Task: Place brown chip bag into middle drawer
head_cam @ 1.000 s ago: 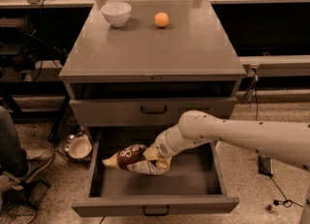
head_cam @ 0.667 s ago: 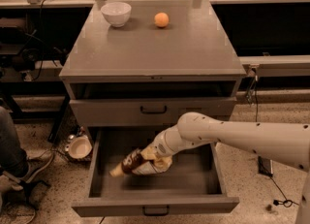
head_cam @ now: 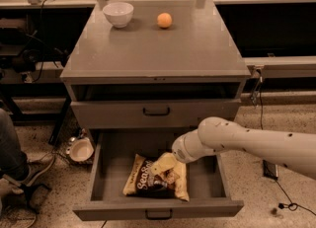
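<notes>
Camera view: gripper [head_cam: 167,165] reaches into the open middle drawer [head_cam: 158,208]; brown chip bag [head_cam: 147,180] lies flat just beneath it. Whether it grips cannot be told.

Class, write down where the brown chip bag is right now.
In the camera view, the brown chip bag lies in the open middle drawer, near its front centre, with the end effector at its far edge.

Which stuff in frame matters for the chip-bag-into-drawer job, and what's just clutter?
Job: brown chip bag, lying in the open middle drawer; gripper, down in that drawer at the bag's top edge.
Lying about: white bowl and orange ball on the cabinet top; shut upper drawer; floor dish.
</notes>
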You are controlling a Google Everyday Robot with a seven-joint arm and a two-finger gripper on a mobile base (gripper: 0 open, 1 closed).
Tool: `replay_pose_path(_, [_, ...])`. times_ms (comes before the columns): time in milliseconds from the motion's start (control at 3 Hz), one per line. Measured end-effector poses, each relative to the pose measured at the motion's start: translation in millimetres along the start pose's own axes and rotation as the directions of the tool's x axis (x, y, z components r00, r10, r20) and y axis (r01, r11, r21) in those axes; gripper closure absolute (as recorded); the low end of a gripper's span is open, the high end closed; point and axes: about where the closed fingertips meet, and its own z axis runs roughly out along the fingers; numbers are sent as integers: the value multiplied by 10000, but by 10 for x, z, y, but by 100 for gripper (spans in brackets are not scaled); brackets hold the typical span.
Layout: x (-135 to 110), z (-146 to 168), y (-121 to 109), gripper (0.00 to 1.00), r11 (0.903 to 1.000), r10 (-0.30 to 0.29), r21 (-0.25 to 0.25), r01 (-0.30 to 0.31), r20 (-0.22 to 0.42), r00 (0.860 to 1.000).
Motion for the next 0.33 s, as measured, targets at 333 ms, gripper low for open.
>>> replay_pose_path(333, [567, -861, -99, 0, 9965, 735, 432, -715, -475, 9962])
